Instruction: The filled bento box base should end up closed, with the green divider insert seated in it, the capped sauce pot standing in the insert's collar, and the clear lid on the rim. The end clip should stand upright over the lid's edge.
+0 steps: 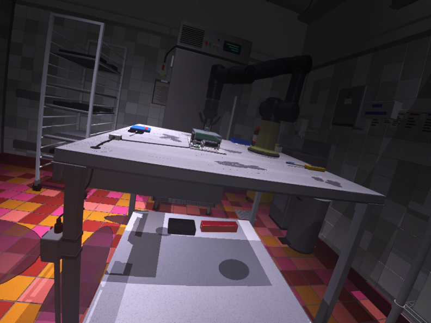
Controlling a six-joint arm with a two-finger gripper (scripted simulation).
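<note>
The bento box base [205,141] sits near the middle of the steel table, with the green divider insert [205,135] showing along its top. The view is too distant and dark to tell whether a sauce pot, a clear lid or an end clip is on it. My gripper [208,123] hangs straight down from the dark arm just above the far side of the box, open, and I cannot make out from this distance whether there is anything between its fingers.
The steel table [201,161] fills the middle, with my arm's yellow base [266,140] on its far right. A blue and red block [141,128], a small grey box with a cable [115,136] and a yellow-handled screwdriver [309,166] lie on it. A tray rack [77,86] stands left.
</note>
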